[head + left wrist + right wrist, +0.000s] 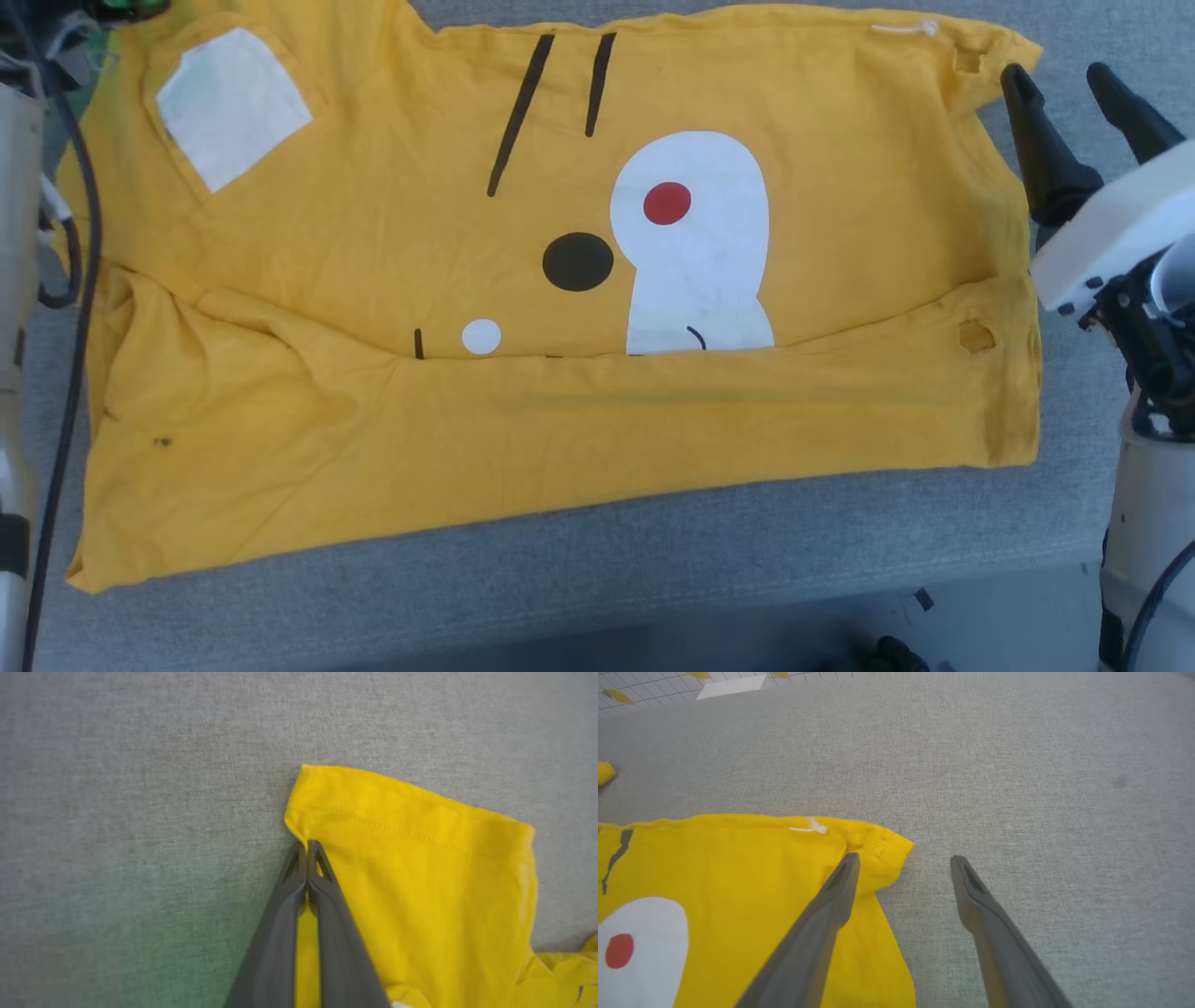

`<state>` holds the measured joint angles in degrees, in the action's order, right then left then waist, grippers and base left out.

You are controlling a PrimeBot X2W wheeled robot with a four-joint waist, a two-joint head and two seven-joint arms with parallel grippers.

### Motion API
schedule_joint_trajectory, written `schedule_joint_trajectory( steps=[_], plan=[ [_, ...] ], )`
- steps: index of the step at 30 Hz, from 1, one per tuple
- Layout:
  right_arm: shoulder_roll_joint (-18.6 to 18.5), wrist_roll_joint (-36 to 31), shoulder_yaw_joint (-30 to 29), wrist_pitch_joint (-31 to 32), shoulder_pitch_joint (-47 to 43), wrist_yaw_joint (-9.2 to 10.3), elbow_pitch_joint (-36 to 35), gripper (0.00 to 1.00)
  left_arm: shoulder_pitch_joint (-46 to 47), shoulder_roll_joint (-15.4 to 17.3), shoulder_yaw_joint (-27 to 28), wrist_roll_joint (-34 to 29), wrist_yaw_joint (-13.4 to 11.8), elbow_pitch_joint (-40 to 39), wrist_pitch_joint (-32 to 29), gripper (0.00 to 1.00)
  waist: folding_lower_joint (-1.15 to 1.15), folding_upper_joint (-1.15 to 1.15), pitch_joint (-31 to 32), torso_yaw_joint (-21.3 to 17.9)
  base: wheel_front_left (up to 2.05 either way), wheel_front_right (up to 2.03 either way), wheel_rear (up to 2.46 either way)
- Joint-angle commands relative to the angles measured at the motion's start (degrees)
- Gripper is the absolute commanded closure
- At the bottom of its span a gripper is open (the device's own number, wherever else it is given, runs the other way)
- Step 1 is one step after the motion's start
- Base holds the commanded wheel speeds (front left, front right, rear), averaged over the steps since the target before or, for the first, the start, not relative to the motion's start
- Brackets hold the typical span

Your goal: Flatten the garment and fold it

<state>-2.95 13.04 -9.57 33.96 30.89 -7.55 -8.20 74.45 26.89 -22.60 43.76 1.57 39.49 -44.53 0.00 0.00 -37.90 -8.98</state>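
Left gripper [307, 845]: we see our two fingers pressed together, rising from the bottom centre and pinching the shirt [420, 882] at its edge.
Right gripper [1062, 89]: spread wide at upper right, fingers pointing up.
Right wrist [1111, 233]: pale housing at the right edge.

The right pincer [1057, 77] has tapered dark fingers [1046, 159], a white housing [1111, 238] and black wrist hardware [1144, 331].

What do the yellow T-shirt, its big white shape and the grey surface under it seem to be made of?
The T-shirt: soft matte knit, probably cotton; it wrinkles and shows stitched hems and small holes. The white shape: likely printed ink, flat, smooth, with crisp edges. The grey surface: seems woven or felt-like cloth, matte, finely speckled.
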Motion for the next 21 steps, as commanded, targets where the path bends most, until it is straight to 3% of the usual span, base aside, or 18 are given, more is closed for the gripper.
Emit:
schedule_joint_trajectory(
  steps=[1, 12, 19, 20, 21],
  plan=[
    [0.07, -1.29, 0.50, 0.81, 1.83, 0.06, -0.54, 0.00, -2.30, -0.65, -0.25, 0.24, 0.49, -0.24, 0.64, 1.00, 0.00, 0.00, 0.90, 0.78, 0.00, 0.00, 0.00],
    [-2.20, -10.98, 0.13, 21.88, 11.46, 0.06, 6.14, 0.00, -1.93, -0.54, -0.50, 0.04, 1.56, -6.37, 3.44, 1.00, 0.00, 0.00, 0.57, 4.29, 0.00, 0.00, 0.00],
    [-3.01, -11.04, 2.13, 28.76, 13.27, 0.06, 9.84, 0.00, -2.21, -0.13, -0.71, 0.08, 1.58, -8.31, 3.64, 1.00, 0.00, 0.00, -1.30, 5.53, 0.00, 0.00, 0.00],
    [-3.01, -10.81, 2.27, 29.32, 13.23, 0.06, 10.16, 0.11, -2.29, -0.12, -0.71, 0.10, 1.60, -8.54, 3.83, 1.00, 0.00, 0.00, -1.40, 5.62, 0.00, 0.00, 0.00],
    [-2.96, -10.56, 2.13, 29.44, 13.28, 0.06, 10.25, 0.62, -2.38, -0.13, -0.69, 0.13, 1.60, -8.69, 4.00, 1.00, 0.00, 0.00, -1.46, 5.68, 0.00, 0.00, 0.00]
  ],
)
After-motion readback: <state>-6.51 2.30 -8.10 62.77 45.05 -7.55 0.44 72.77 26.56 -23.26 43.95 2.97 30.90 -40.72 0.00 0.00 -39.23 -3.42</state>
